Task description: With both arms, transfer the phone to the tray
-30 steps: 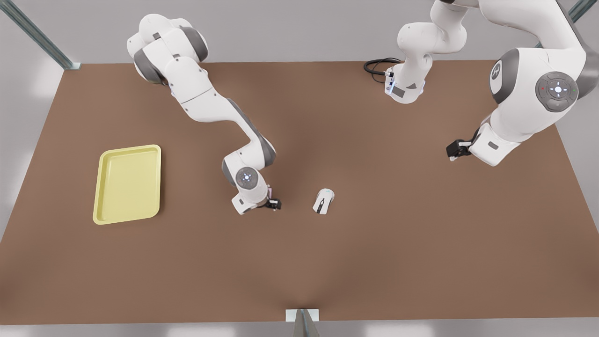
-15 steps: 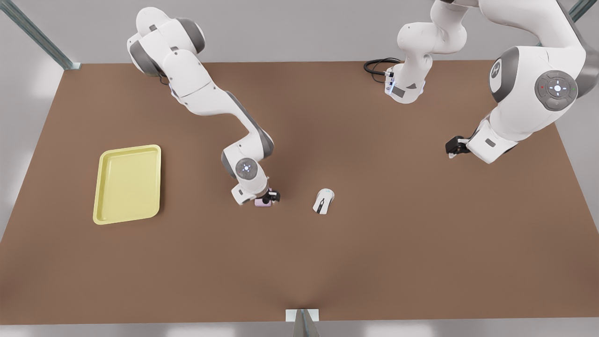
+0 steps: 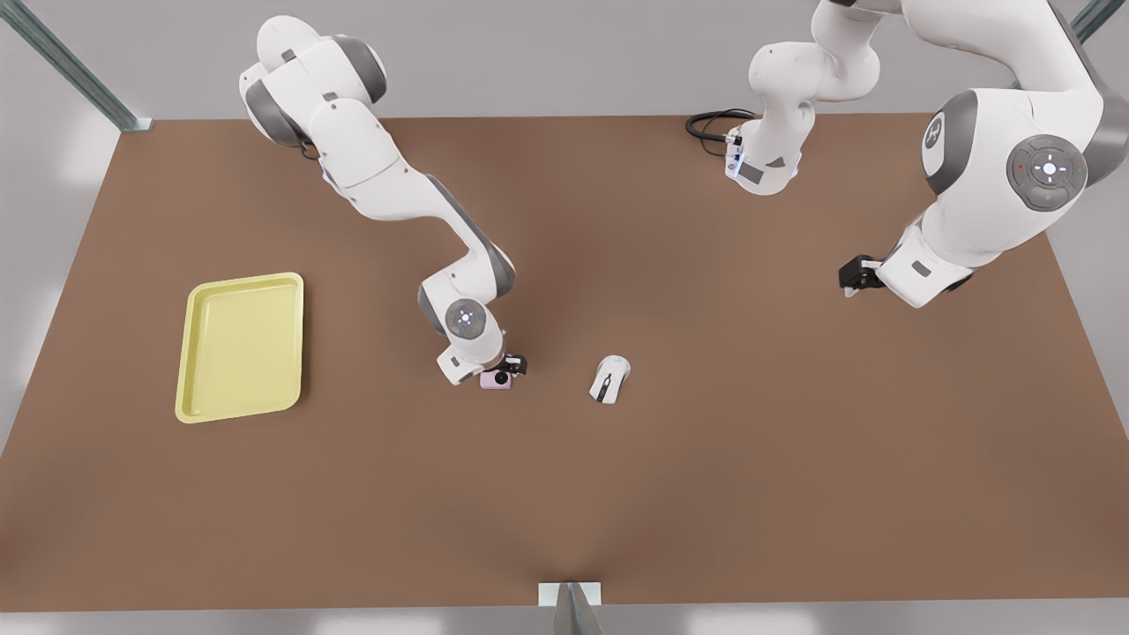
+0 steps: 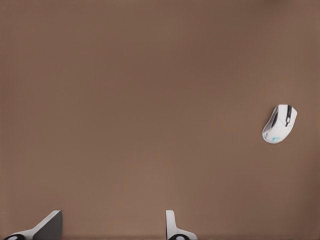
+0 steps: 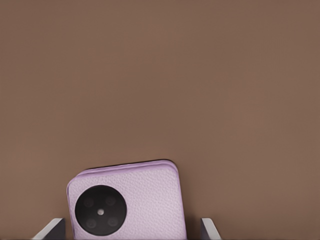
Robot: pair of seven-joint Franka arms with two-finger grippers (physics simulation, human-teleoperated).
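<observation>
Tray [image 3: 240,346], pale yellow rectangular plastic, lies at centre-left; the small pale pink phone [image 3: 496,379] rests mid-frame between the right gripper's [image 3: 509,368] open fingers, unclasped. At the right edge, the left gripper [image 3: 849,280] waits open, farther off.

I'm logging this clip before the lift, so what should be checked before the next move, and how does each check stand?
1. Right claw straddles the phone: ok, one finger on each side.
2. Grip closed on the phone: not ok, a gap shows beside one finger.
3. Phone off the table: cannot tell.
4. Computer mouse out of the way: ok, it lies on the phone's far side from the tray.
5. Left claw waiting: ok, open, at the front view's right.
</observation>
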